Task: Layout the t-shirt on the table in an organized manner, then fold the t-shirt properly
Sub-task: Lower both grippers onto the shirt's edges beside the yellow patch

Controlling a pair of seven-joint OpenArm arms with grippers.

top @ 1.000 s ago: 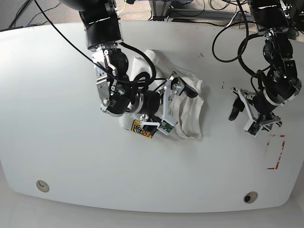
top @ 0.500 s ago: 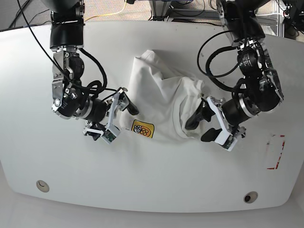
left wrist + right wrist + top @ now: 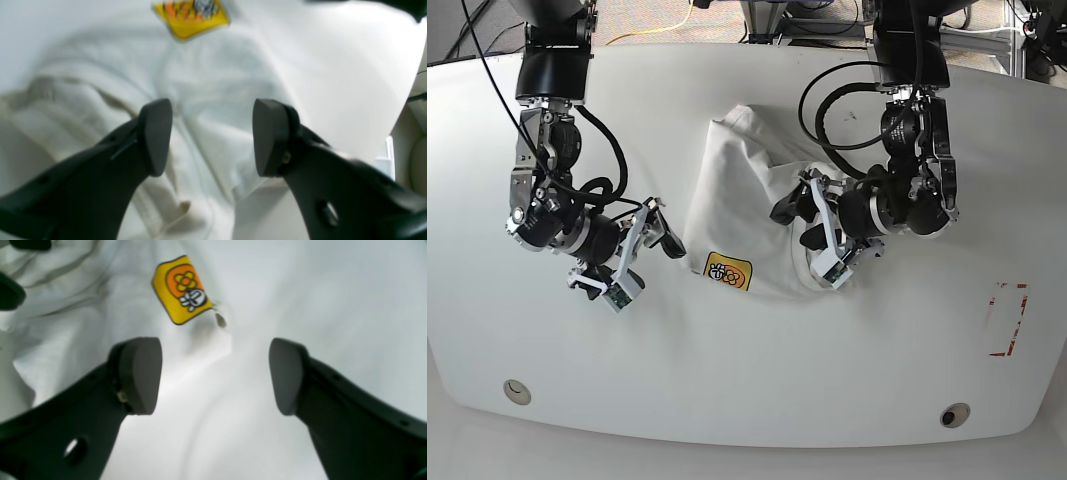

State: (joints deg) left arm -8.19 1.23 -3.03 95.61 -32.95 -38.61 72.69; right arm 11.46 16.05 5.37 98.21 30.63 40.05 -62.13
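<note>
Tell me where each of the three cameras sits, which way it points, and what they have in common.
Base: high above the table, looking down; both arms show, left pincer over the t-shirt, right pincer beside it.
Left wrist: behind the left pincer, looking along its open fingers at wrinkled t-shirt cloth.
Right wrist: behind the right pincer, facing the shirt's edge over bare table; open fingers show.
Shared: all three see the yellow logo patch.

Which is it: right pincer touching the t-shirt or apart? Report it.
Apart. The base view shows the right pincer over bare table, with a gap to the t-shirt; its wrist view shows nothing between the open jaws.
</note>
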